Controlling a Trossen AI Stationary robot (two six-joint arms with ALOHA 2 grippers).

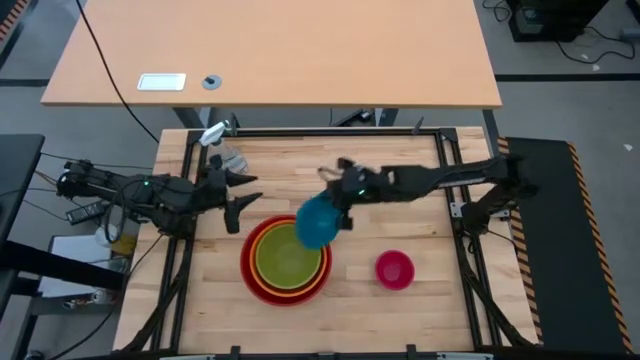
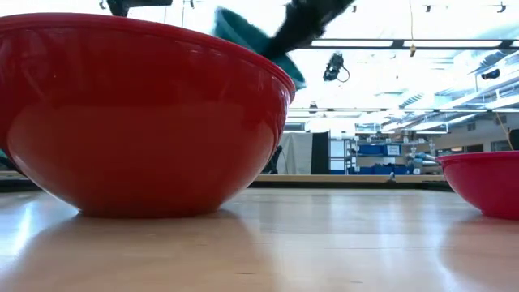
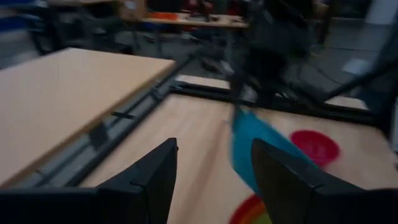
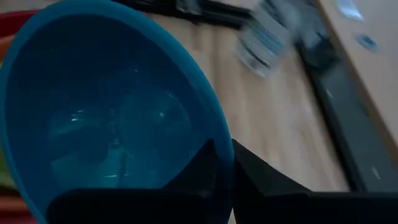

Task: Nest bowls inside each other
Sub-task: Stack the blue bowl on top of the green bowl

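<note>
The red bowl (image 1: 247,268) stands on the table with the orange bowl (image 1: 259,236) and the olive green bowl (image 1: 285,260) nested in it. The blue bowl (image 1: 315,222) hangs tilted over the stack's far right rim, and my right gripper (image 1: 343,213) is shut on it. The pink bowl (image 1: 394,269) rests on its base to the right of the stack. My left gripper (image 1: 243,197) hovers open just left of the stack, with nothing between its fingers. In the low view the red bowl (image 2: 138,113) fills the left and the blue bowl (image 2: 247,34) shows above it. My right gripper pinches the blue bowl's rim (image 4: 219,138) on its right side, one finger (image 4: 202,163) inside the bowl and the other (image 4: 264,175) outside. The fingers slant down from the table's right. The bowl is lifted clear and tilted, hanging below the fingers.
A clear spray bottle (image 1: 224,150) with a white trigger lies at the far left of the table, beyond my left gripper. A black frame (image 1: 330,131) borders the table. Bare wood lies near the front edge and at the far right.
</note>
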